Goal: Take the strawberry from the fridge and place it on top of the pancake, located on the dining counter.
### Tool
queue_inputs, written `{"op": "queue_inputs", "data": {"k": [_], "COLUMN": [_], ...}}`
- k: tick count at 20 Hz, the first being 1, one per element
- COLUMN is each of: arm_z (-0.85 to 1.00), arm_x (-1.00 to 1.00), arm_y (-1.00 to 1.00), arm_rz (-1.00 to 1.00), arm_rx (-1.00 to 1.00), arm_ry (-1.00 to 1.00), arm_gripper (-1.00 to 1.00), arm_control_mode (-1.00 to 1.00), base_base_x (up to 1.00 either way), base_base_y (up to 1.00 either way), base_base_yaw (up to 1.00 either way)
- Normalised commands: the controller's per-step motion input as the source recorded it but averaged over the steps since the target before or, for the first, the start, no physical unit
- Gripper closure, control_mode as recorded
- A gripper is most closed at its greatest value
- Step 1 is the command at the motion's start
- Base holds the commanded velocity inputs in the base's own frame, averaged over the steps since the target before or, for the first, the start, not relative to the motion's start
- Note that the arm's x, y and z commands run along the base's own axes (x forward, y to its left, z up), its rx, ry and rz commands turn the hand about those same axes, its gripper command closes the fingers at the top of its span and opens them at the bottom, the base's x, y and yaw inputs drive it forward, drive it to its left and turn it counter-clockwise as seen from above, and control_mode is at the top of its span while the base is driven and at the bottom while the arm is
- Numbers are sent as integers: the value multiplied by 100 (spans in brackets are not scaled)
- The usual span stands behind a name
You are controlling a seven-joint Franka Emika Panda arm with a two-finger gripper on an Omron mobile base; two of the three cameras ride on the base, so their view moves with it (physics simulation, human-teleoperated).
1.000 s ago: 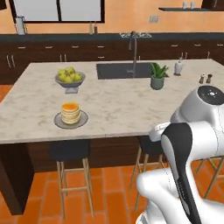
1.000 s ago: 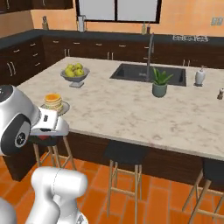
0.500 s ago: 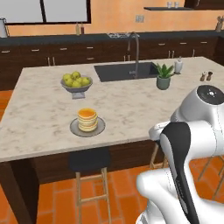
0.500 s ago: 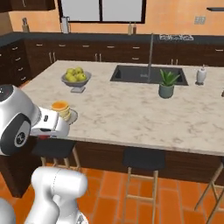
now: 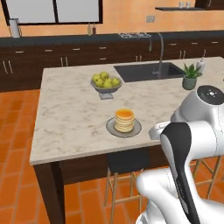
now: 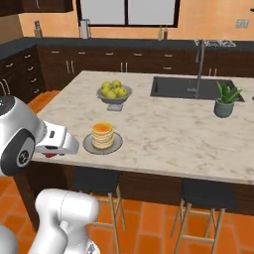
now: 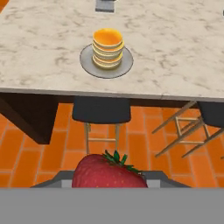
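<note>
The carrying step is in hand: the small bright red strawberry [image 7: 109,170] with its green leafy cap is out of the fridge and sits between the fingers of the two-finger gripper [image 7: 109,183], low in the hand view. The jaws stand partly closed, clamped on the fruit from either side. In the right base view a sliver of red [image 6: 48,155] shows under the white hand, short of the counter's near edge.

The landmark is the stack of golden-orange round pancakes [image 5: 124,120] on its round grey plate [image 5: 112,128], set near the front edge of the large beige marbled dining counter [image 5: 65,113]. The strawberry is in front of the stack and lower, out over the orange tiled floor [image 7: 39,148] on the stool side, not yet above the stone. Behind the pancakes stands the grey bowl of yellow-green apples [image 5: 105,82], and further behind and to the right, the dark inset sink [image 5: 146,72] with its curved faucet [image 5: 160,48]. A dark-seated stool [image 7: 101,110] is tucked under the counter just below the plate.

As I judge it, the next move calls for lifting the hand above counter height, carrying it forward until the fruit hangs over the middle of the stack, lowering it close, and only then letting go, since a rounded berry may roll off the top pancake.

Compared with the earlier frames, the whole scene has shifted in both base views: the base has driven, so the pancakes and apple bowl now sit more centrally and look nearer. The things on the counter keep their places relative to the stack.
</note>
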Motion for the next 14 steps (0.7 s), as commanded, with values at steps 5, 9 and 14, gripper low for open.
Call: {"op": "queue_inputs", "data": {"k": [5, 9, 14], "arm_z": [0, 0, 0], "arm_x": [0, 0, 0], "arm_y": [0, 0, 0], "arm_rz": [0, 0, 0], "arm_rx": [0, 0, 0], "arm_ry": [0, 0, 0], "arm_gripper": [100, 100, 100], "arm_control_mode": [100, 100, 100], "base_base_x": [45, 46, 30], "base_base_y": [55, 19, -9], "base_base_yaw": [-5, 0, 0]}}
